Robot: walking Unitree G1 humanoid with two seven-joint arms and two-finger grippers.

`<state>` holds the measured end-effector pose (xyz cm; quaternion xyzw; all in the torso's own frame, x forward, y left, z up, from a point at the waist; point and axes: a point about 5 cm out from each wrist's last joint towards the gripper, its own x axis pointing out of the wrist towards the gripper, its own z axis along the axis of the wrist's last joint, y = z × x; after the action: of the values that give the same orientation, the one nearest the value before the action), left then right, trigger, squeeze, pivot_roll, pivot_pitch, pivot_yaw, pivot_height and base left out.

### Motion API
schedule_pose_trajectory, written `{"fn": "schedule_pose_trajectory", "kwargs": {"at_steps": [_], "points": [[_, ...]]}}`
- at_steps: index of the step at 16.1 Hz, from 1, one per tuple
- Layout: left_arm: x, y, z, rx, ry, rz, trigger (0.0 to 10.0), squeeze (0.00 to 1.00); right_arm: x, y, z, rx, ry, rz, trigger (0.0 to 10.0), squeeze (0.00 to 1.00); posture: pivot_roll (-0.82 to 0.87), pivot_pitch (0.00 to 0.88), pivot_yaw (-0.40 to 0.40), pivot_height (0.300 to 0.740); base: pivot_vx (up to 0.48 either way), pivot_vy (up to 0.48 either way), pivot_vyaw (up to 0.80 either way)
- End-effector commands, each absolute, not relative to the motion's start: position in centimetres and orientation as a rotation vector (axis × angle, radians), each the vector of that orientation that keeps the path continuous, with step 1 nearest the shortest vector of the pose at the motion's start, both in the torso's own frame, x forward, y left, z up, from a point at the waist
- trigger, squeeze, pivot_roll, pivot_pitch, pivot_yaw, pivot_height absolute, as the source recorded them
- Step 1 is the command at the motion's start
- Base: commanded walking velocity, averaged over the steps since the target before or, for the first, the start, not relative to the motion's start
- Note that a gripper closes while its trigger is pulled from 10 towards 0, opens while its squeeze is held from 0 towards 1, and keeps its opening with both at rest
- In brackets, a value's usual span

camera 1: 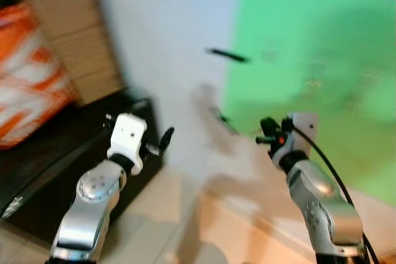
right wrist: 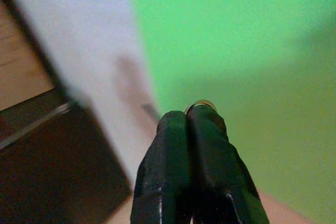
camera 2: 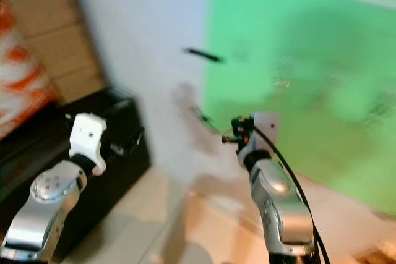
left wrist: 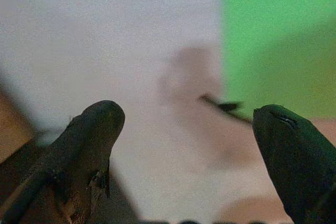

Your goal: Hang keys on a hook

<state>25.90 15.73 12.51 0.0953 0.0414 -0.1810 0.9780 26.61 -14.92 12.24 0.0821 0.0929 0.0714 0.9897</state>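
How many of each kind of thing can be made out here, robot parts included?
End effectors: 2, left end effector open, right end effector shut
Key ring: 1
Black tape strips: 3
Black cabinet: 1
Orange-white bag: 1
Total: 8

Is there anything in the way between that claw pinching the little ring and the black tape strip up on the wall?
Nothing visible blocks it. The right claw is shut on a small key ring, and only open air and bare wall lie between it and the black tape strip, which is higher up. The left claw is held off to the side, open. The pictures are blurred.
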Motion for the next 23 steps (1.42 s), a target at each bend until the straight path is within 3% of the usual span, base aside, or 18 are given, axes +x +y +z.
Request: {"fn": "schedule_pose_trajectory", "kwargs": {"at_steps": [1,23], "points": [[25.9,15.4,13.0,0.193,0.067,-0.381,10.0,0.13,26.7,-15.2,12.3,0.148,0.176,0.143,10.0,0.0,0.06,0.0,0.02,0.74,0.27,0.0,0.0],[25.7,15.5,13.1,0.211,0.078,-0.433,10.0,0.11,26.9,-13.1,14.1,0.186,0.079,0.338,10.0,0.0,0.08,0.0,0.026,0.74,0.261,0.0,0.0]]}}
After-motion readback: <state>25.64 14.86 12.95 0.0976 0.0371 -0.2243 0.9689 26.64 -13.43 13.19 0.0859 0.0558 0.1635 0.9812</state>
